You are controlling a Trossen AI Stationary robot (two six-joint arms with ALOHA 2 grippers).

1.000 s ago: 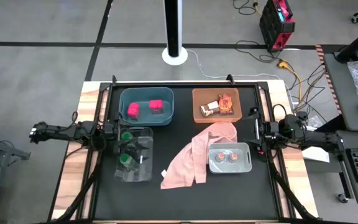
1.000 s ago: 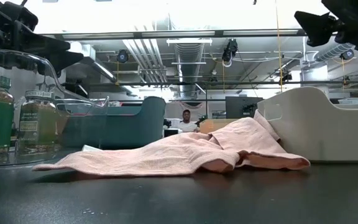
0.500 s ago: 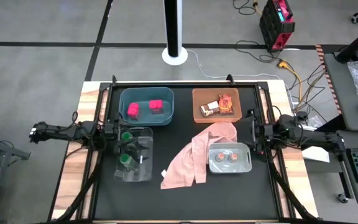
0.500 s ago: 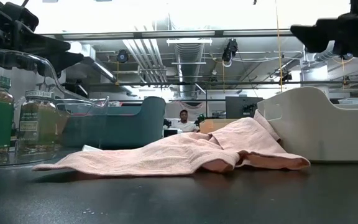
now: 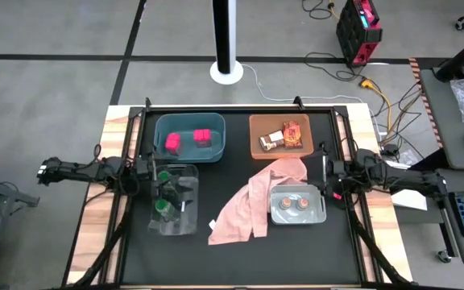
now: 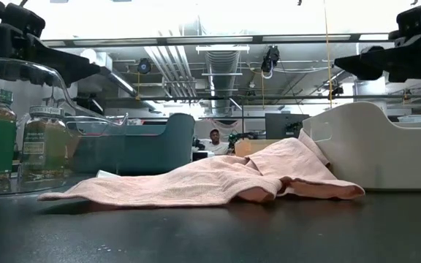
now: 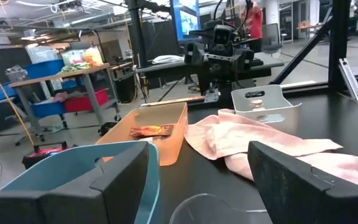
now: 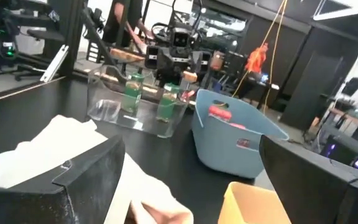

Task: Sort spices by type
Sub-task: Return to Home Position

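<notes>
Sitting in the teal bin (image 5: 158, 121) at the back left are two bright pink boxes (image 5: 172, 143). Next to it, the orange bin (image 5: 253, 138) holds the flat packets (image 5: 285, 137). Two jars with green lids (image 5: 164, 176) stand in the clear bin (image 5: 190, 225), just in front of the teal one (the low view shows them from the side). Two brownish jars (image 5: 284, 201) with pink tops sit in the grey bin (image 5: 296, 219) on the right. A pink cloth (image 5: 248, 205) lies between the clear and grey bins, touching the grey one.

At the table's left edge, beside the clear bin, the left gripper (image 5: 148, 170) has its fingers spread wide with nothing in them. Near the grey bin on the other side, the right gripper (image 5: 322, 172) is wide too, holding nothing.
</notes>
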